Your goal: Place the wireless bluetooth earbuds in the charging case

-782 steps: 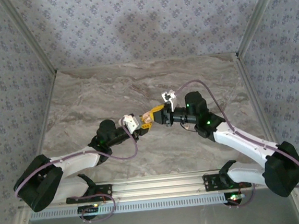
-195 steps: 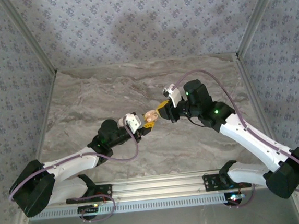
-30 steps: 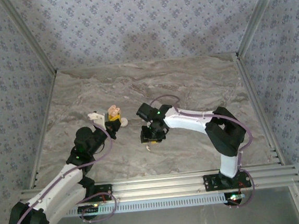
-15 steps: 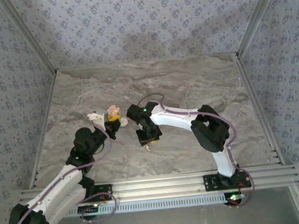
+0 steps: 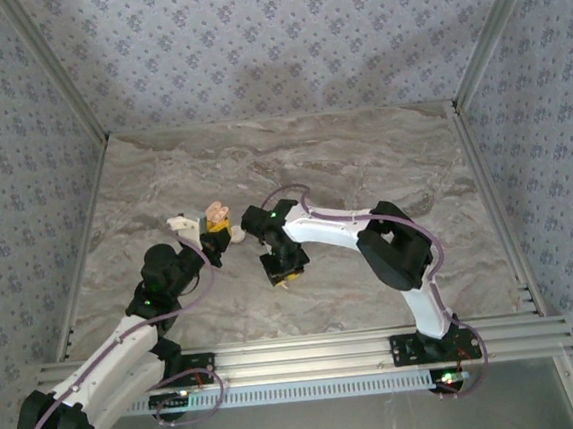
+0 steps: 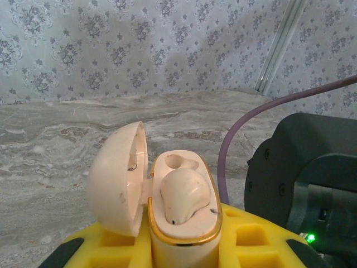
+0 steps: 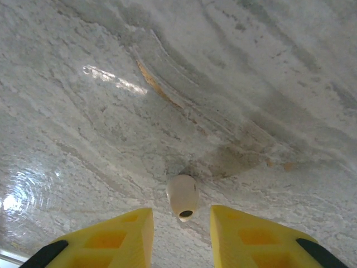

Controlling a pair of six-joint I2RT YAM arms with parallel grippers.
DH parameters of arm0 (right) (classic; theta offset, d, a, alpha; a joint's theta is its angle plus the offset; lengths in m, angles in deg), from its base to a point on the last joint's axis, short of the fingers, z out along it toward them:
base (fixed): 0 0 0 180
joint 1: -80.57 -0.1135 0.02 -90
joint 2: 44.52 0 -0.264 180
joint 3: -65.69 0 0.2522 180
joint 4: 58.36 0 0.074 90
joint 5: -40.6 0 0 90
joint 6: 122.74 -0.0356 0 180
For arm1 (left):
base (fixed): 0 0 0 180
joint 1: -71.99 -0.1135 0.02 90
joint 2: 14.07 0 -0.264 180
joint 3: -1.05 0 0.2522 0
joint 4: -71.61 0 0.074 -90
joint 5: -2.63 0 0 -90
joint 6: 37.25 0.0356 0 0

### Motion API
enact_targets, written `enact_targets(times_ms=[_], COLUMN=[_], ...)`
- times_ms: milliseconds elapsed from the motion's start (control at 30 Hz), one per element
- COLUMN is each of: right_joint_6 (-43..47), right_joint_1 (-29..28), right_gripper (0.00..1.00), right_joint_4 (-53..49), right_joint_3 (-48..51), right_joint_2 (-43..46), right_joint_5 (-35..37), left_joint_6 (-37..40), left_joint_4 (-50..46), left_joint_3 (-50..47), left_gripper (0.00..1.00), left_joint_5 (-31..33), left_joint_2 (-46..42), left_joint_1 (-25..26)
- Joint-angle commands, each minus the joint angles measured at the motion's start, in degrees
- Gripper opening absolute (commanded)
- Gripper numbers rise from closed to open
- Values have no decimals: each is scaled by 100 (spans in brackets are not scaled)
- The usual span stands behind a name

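Cream earbud [image 7: 182, 196] lies between right gripper's [image 7: 181, 222] parted fingers [image 7: 120, 234], seemingly untouched; centre it, pinch gently. Open charging case [image 6: 181, 215] clamped in left gripper [image 6: 167, 248].

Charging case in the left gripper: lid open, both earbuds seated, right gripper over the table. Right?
Not both. The left wrist view shows the charging case, lid open in the left gripper, with one earbud seated and the other slot empty. The second earbud lies on the table between the right gripper's open fingers.

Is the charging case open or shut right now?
Open: the charging case shows its lid swung up beside the base, exposing one seated earbud and one empty slot.
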Motion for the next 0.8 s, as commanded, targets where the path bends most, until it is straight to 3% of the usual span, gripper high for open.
enact_targets(times_ms=[0,500,767], right_joint_6=[73,84,-71], right_joint_1=[-34,50,199], right_gripper=[33,24,21], right_joint_4=[-152,192,817], right_joint_3=[-174,-52,495], right_joint_2=[-166,-287,374], right_joint_5=[-90,-103,107], left_joint_6=[63,175,255], left_joint_4=[51,-125,-132], left_joint_3=[27,69,63], left_gripper=[12,12,12], left_joint_5=[-19,-71,-255], left_joint_2=[-104,-104,-44], left_joint_1=[-33,-40,-34])
